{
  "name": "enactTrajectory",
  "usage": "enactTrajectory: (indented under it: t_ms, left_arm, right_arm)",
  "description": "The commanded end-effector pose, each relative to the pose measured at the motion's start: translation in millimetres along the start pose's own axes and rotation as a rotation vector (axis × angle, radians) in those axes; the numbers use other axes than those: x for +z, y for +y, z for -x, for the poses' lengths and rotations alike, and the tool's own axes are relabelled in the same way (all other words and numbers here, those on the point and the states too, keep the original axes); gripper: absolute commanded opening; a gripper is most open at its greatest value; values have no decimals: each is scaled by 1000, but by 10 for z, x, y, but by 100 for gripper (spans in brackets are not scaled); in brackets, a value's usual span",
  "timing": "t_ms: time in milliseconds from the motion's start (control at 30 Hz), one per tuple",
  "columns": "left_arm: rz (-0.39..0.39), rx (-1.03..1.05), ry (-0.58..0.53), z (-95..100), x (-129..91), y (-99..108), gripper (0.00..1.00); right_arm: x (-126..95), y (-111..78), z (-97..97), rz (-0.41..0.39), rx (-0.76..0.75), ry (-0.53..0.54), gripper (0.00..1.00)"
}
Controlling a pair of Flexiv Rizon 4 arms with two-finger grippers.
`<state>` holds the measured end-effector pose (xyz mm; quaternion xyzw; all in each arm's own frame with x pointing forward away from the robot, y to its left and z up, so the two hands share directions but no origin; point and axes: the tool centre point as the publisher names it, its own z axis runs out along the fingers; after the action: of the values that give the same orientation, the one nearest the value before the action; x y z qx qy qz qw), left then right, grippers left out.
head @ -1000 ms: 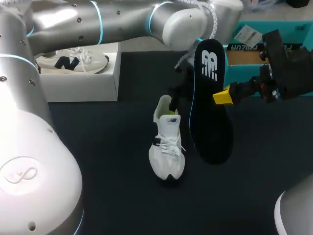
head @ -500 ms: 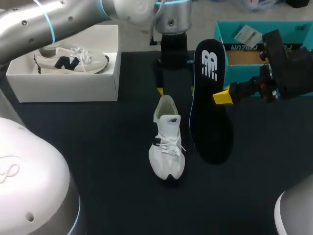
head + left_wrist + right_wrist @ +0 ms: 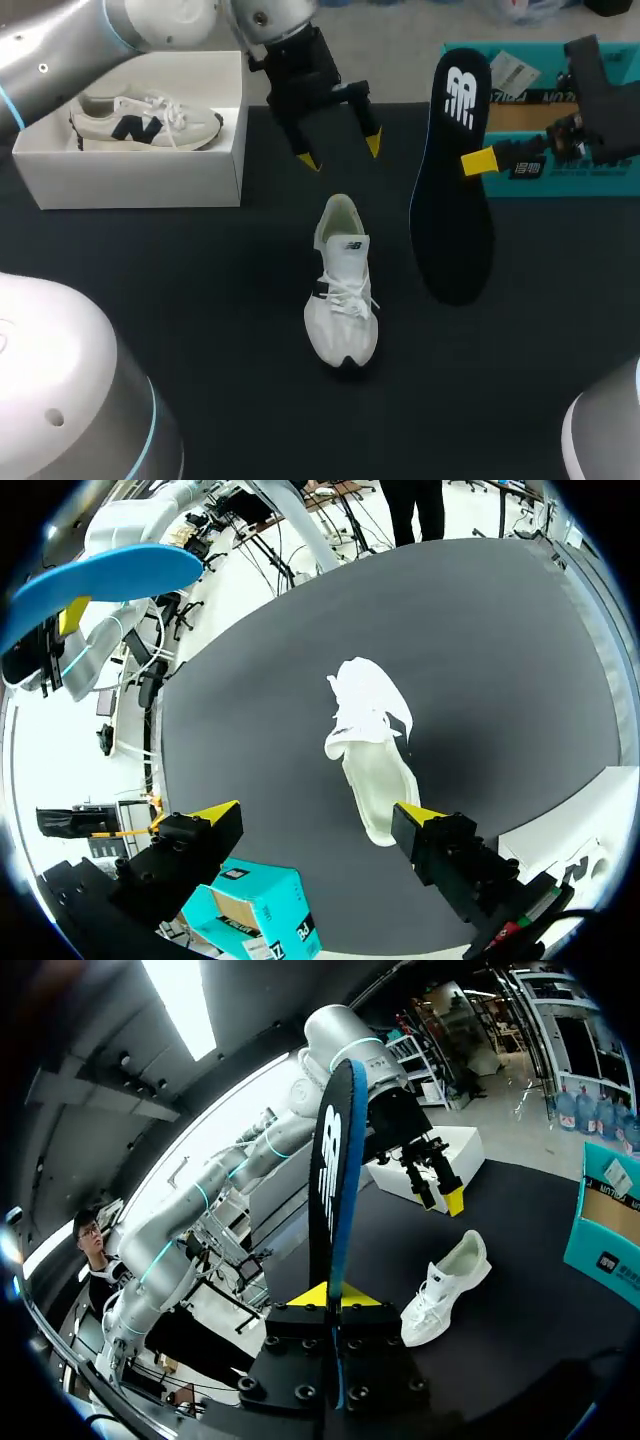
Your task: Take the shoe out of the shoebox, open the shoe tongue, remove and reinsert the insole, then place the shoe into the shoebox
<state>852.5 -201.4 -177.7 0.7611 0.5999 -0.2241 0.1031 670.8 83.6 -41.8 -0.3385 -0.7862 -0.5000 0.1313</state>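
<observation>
The right gripper (image 3: 328,1298) pinches the dark insole (image 3: 452,200), held up on edge. The left gripper (image 3: 340,150) hangs with fingers spread wide. The white shoe (image 3: 342,285) lies on the table (image 3: 200,300) at its six o'clock, untouched, at eight o'clock from the insole.

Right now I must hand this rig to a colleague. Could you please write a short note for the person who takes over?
Left tool: open, empty, hovering beyond the heel of the shoe.
Right tool: shut on the insole, held on edge in the air beside the shoe.
Shoe: on the table, out of its box, untouched.
White shoebox holds a second shoe.
Done: shoe out, insole removed.
To do: reinsert the insole, put the shoe back into its box.
</observation>
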Motion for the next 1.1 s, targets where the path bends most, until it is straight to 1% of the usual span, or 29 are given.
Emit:
enactTrajectory:
  t_ms: [33,133,200,1000,1033,1100]
  left_arm:
    - [70,23,-161,-64,-76,-89,100]
    - [79,45,-172,-45,-137,-117,100]
    - [100,49,-145,-19,-177,-140,100]
    - [100,49,-145,-19,-177,-140,100]
    - [124,54,-186,31,-227,-128,100]
    - [179,53,-229,100,-315,-93,100]
  right_arm:
    - [-8,318,244,-63,35,39,0]
    - [-72,417,324,-70,75,65,0]
    - [-131,491,395,-38,113,35,0]
    - [-131,491,395,-38,113,35,0]
    - [-131,491,395,-38,113,35,0]
    - [-141,582,451,-29,163,83,0]
